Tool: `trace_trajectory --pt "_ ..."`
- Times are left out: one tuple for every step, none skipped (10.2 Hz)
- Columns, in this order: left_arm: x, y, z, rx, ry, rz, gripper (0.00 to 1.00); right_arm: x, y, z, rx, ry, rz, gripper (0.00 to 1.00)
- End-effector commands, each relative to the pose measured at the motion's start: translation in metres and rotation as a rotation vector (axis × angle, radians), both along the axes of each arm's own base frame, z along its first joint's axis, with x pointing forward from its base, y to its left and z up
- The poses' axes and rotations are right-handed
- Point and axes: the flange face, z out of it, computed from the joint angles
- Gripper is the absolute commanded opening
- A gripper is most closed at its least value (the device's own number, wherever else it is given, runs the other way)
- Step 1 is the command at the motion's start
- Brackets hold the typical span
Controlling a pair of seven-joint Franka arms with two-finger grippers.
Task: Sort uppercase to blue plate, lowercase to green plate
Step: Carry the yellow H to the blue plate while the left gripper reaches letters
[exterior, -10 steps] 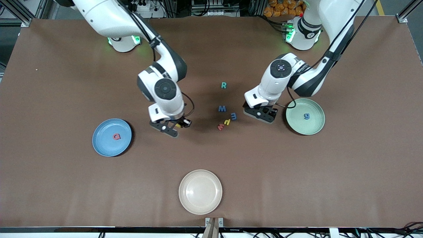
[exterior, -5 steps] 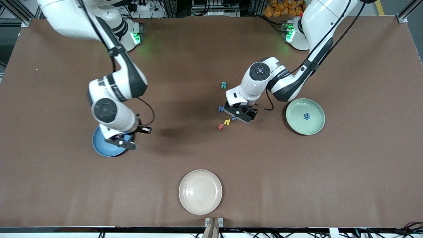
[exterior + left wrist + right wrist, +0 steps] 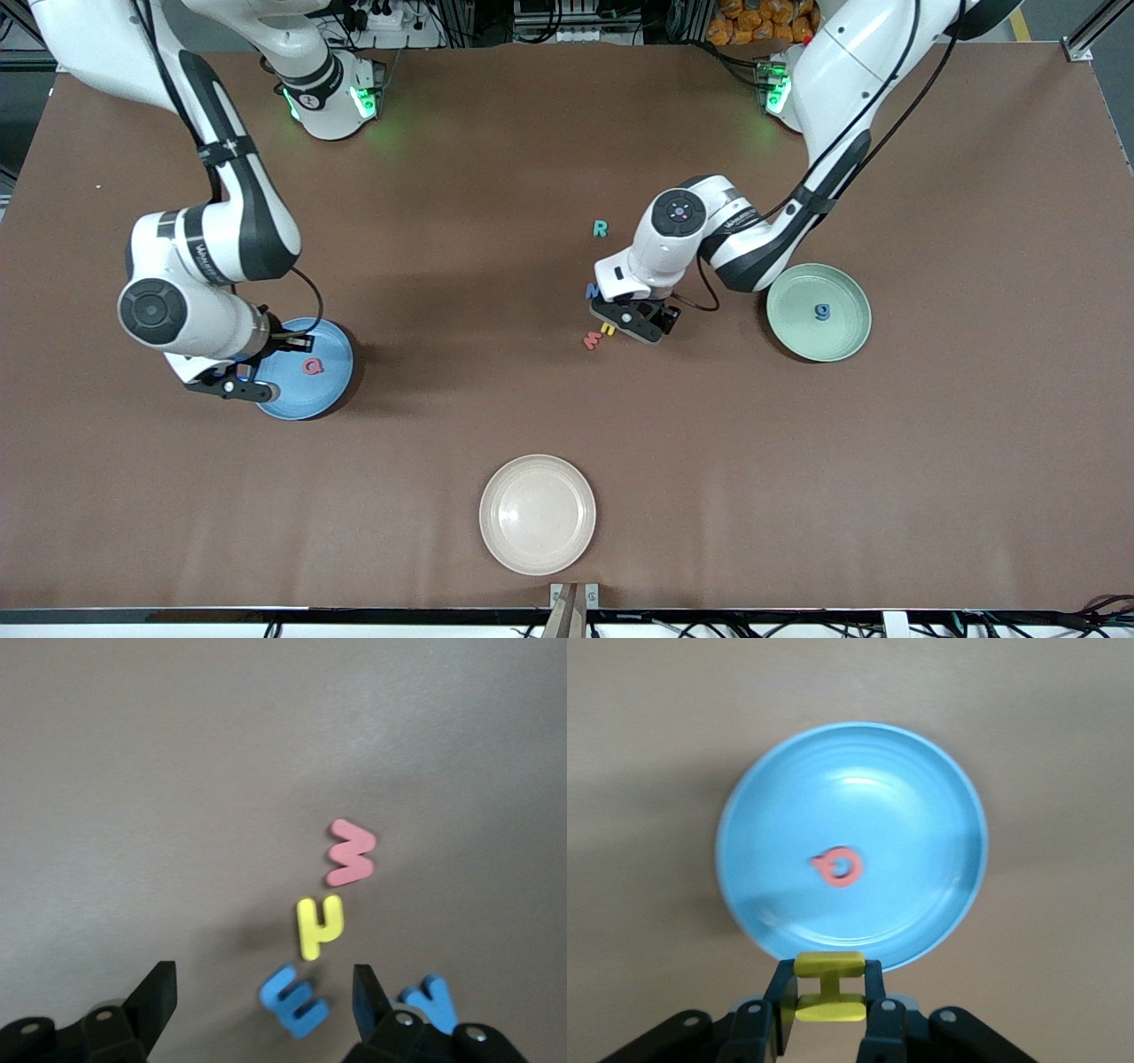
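A matte brown bench (image 3: 797,461) fills our view. Our right gripper (image 3: 829,1010), jaws clamped on the flat yellow foam H (image 3: 829,986), hovers at the rim of the smooth blue plate (image 3: 332,390), where the red Q (image 3: 311,366) lies; next we release over the plate. Our left gripper (image 3: 264,1008), jaws apart, hangs over the blue m (image 3: 295,1000). The green plate (image 3: 850,337) holds the blue g (image 3: 823,310).

Plates (image 3: 301,408) (image 3: 819,350) (image 3: 537,554): three. Foam letters (image 3: 600,229) (image 3: 592,290) (image 3: 608,329) (image 3: 591,340) (image 3: 823,311) (image 3: 312,366) (image 3: 295,1001) (image 3: 829,986): eight. Robot arms (image 3: 221,239) (image 3: 762,239): two.
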Motion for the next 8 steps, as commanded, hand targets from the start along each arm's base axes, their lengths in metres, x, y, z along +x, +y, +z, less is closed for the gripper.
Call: trace_trajectory --pt "-0.004 -0.023 -0.016 0.04 -0.028 0.014 0.88 0.001 -0.018 -0.019 0.012 0.003 -0.008 0.0" --pt "-0.001 -0.024 -0.017 0.043 -0.035 0.016 0.87 0.001 -0.023 -0.023 0.009 0.008 -0.016 0.09" --pt "0.001 -0.024 -0.019 0.043 -0.034 0.016 0.86 0.002 -0.023 -0.023 0.008 0.003 -0.013 0.25" --pt "0.002 -0.024 -0.019 0.043 -0.037 0.009 0.86 0.003 -0.03 -0.023 0.003 0.002 -0.022 0.5" --pt "0.006 -0.022 -0.02 0.047 -0.043 0.003 0.85 0.003 -0.032 -0.019 -0.004 -0.005 -0.015 0.63" --pt "0.009 -0.023 -0.018 0.047 -0.054 -0.004 0.84 0.003 -0.033 -0.012 -0.005 -0.01 -0.005 0.77" --pt "0.008 -0.024 -0.022 0.048 -0.048 -0.003 0.83 0.004 -0.034 -0.003 -0.004 -0.024 -0.003 0.98" --pt "0.008 -0.024 -0.024 0.048 -0.046 -0.002 0.81 0.009 -0.036 0.012 -0.004 -0.05 -0.007 0.97"
